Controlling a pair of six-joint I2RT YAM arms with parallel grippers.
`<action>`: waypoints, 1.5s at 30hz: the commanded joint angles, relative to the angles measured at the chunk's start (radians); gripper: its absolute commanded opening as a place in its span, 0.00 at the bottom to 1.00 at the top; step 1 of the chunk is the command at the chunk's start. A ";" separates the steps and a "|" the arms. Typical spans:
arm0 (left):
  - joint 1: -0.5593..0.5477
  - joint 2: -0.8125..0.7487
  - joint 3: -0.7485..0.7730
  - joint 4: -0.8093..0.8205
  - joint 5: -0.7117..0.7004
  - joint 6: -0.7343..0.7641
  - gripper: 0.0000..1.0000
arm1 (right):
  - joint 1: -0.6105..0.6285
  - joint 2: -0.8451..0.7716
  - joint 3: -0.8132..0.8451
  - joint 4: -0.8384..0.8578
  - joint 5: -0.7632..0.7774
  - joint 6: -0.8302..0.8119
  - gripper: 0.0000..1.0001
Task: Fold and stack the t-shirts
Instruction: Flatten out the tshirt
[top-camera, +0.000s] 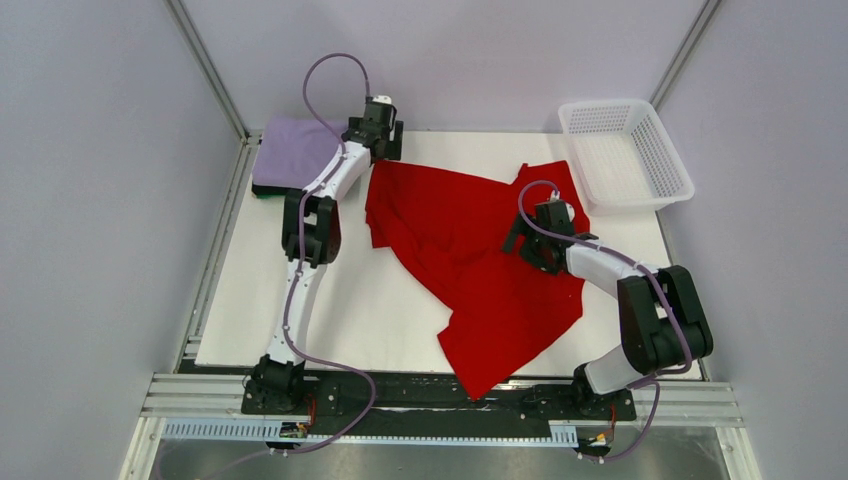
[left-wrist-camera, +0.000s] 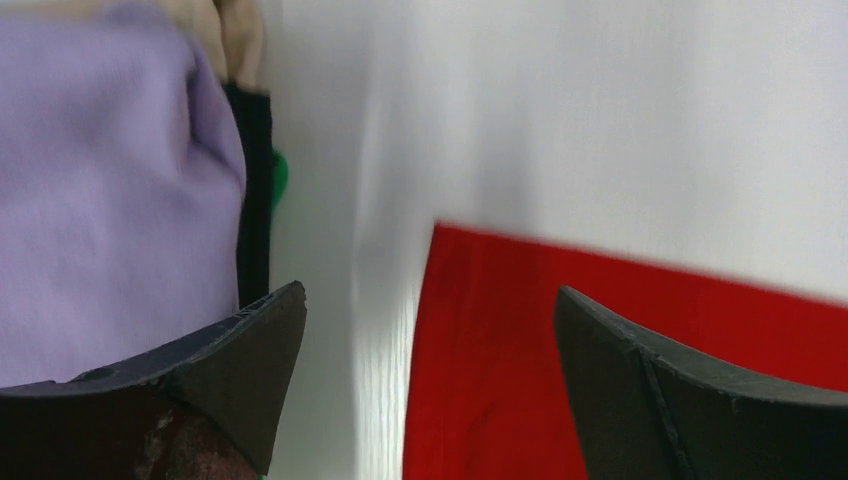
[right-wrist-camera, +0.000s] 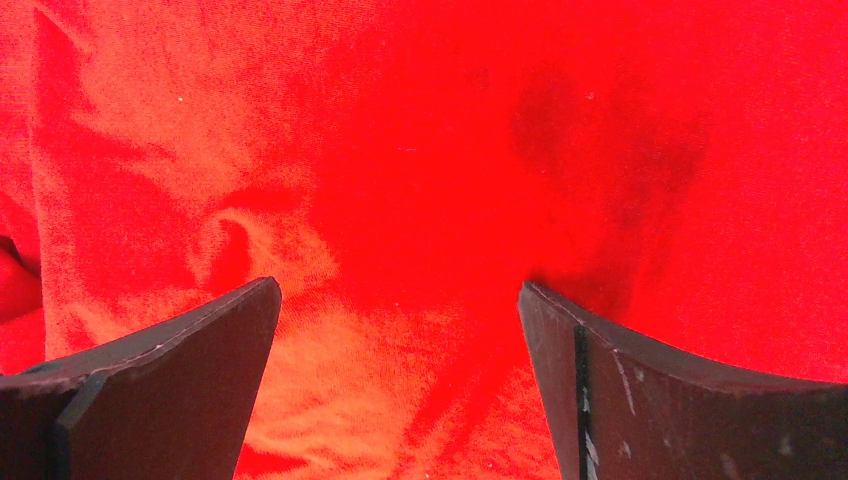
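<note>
Fingers on the left gripper (left-wrist-camera: 430, 300) are spread wide with nothing between them. They hover at the far left, over the bare strip between the folded lavender t-shirt (top-camera: 295, 150) and the edge of the red t-shirt (top-camera: 470, 270). The right gripper (right-wrist-camera: 400, 290) is wide open too and empty, just above the red cloth on its right side. That red tee lies rumpled and unfolded across the middle of the white tabletop (top-camera: 300, 310). The lavender one sits on a dark t-shirt (left-wrist-camera: 255, 200) in the far left corner. A white mesh basket (top-camera: 680, 182) is at the far right.
</note>
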 joint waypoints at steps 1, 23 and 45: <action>-0.008 -0.297 -0.183 0.006 0.066 -0.077 1.00 | -0.006 0.008 -0.050 -0.077 0.064 -0.024 1.00; -0.007 -0.566 -0.830 0.140 0.208 -0.406 0.90 | -0.007 0.001 -0.053 -0.086 0.067 -0.017 1.00; -0.062 -0.702 -0.909 0.078 0.143 -0.398 0.00 | -0.006 0.016 -0.038 -0.113 0.068 -0.017 1.00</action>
